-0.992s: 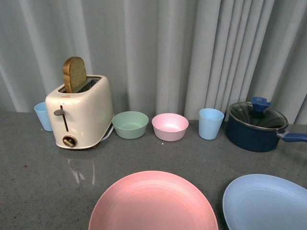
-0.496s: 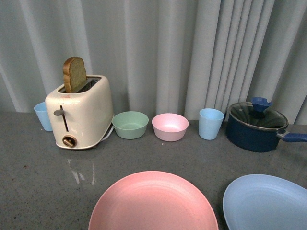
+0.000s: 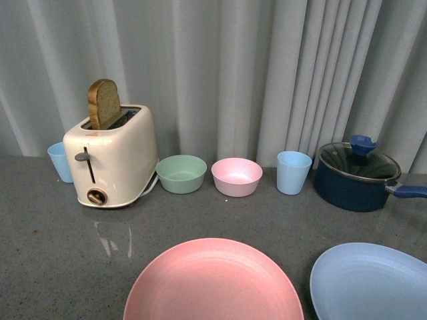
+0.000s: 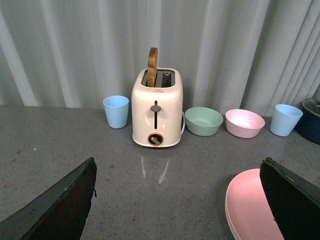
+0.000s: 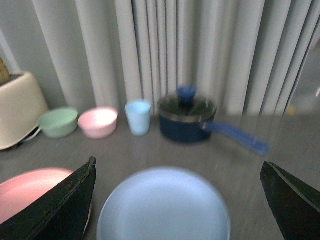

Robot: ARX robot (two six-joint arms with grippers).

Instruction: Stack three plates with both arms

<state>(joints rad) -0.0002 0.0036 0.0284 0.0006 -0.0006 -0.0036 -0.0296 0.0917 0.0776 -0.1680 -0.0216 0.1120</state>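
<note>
Right wrist view: blue plate (image 5: 164, 206) ahead of spread right gripper (image 5: 177, 164).

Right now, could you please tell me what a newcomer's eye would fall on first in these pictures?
The pink plate sits large in the foreground of the grey counter, with the light blue plate just to its right, apart from it. At the back left, a cream toaster holds a slice of bread sticking up from its slot, and a dark blue lidded pot stands at the back right.
</note>
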